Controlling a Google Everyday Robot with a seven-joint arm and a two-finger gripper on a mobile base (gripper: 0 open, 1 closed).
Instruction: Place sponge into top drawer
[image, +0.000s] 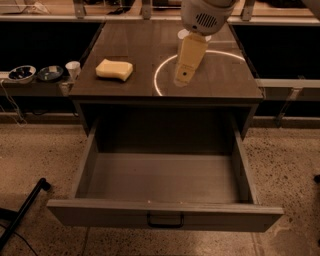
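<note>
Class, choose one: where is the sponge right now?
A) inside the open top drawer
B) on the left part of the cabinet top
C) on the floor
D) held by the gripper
B: the sponge lies on the cabinet top's left part, outside the open top drawer, while the gripper hangs over the top's middle, apart from it.

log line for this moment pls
end effector: over tabletop, right of sponge, apart | sponge: on tabletop, ungrasped | top drawer: open, empty
</note>
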